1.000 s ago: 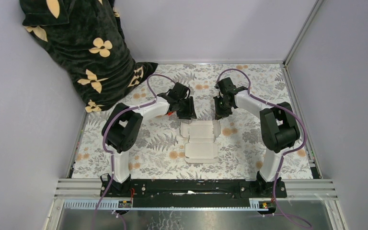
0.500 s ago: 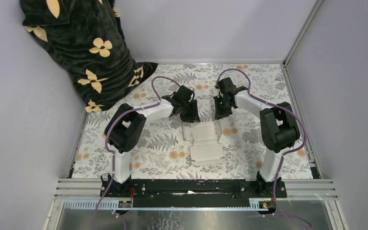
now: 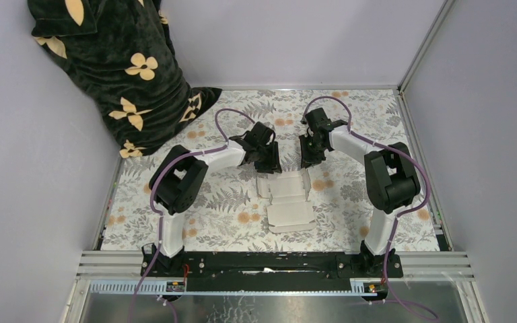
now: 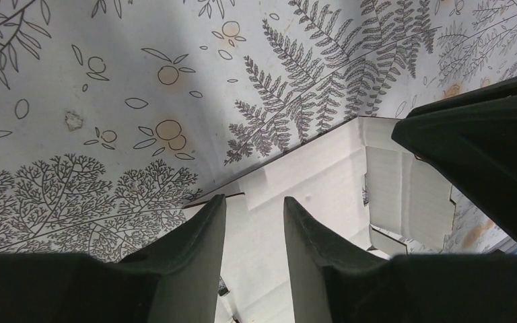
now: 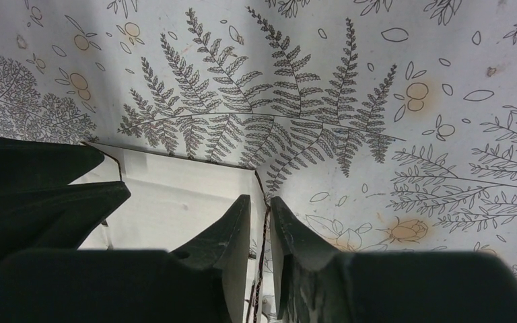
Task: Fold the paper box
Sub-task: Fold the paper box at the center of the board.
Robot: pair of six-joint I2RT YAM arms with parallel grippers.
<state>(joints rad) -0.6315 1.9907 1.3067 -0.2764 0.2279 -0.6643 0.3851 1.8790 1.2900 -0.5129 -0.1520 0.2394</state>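
The paper box (image 3: pixel 285 198) is a white die-cut sheet, partly folded, lying mid-table on the fern-print mat. My left gripper (image 3: pixel 268 163) stands at its far left corner. In the left wrist view its jaws (image 4: pixel 254 200) are open, with an edge of the white cardboard (image 4: pixel 323 168) between them. My right gripper (image 3: pixel 307 160) is at the far right corner. Its jaws (image 5: pixel 260 199) are narrowly parted, straddling the thin raised right edge of the box (image 5: pixel 175 188) with a slit of light on each side.
A dark cloth with cream flowers (image 3: pixel 114 60) hangs at the back left corner. Grey walls close in the mat (image 3: pixel 350 114) on three sides. A metal rail (image 3: pixel 276 262) carrying both arm bases runs along the near edge.
The left arm swung right toward the box, and the box's near panel slid slightly right. The right jaws have parted a little around the flap edge.
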